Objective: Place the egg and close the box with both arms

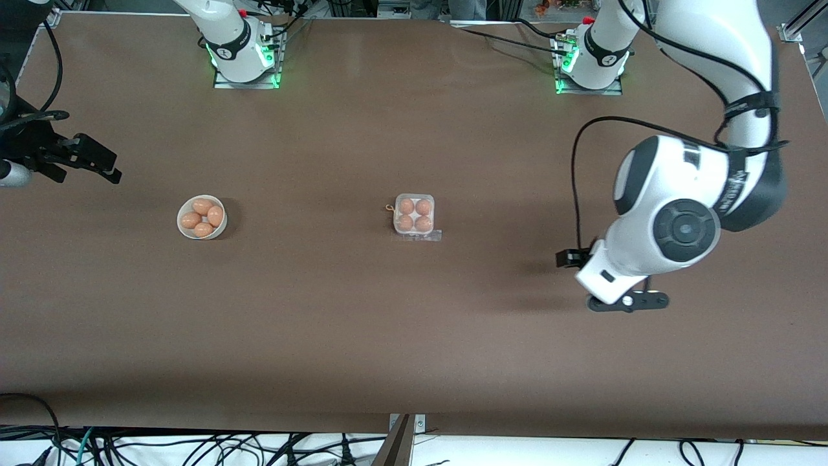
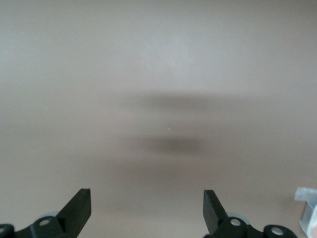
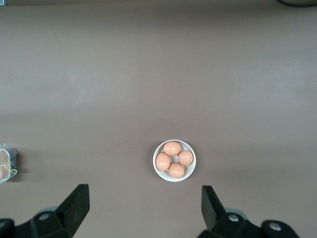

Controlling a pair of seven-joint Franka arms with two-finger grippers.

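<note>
The desk (image 1: pixel 414 336) is carrying the box (image 1: pixel 414 215) at its middle, all four cells filled with eggs and the clear lid seemingly lying over them. The left hand (image 2: pixel 147 208) is hanging open over bare desk toward its own end, and the right hand (image 3: pixel 145 208) is waiting open above the bowl (image 3: pixel 174 160) of spare eggs. Judging by this, both steps are looking done; next is only retreating.

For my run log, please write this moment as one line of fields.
box: four eggs inside, lid seems shut | bowl: four eggs | left gripper: open, over bare table | right gripper: open, empty, above bowl
</note>
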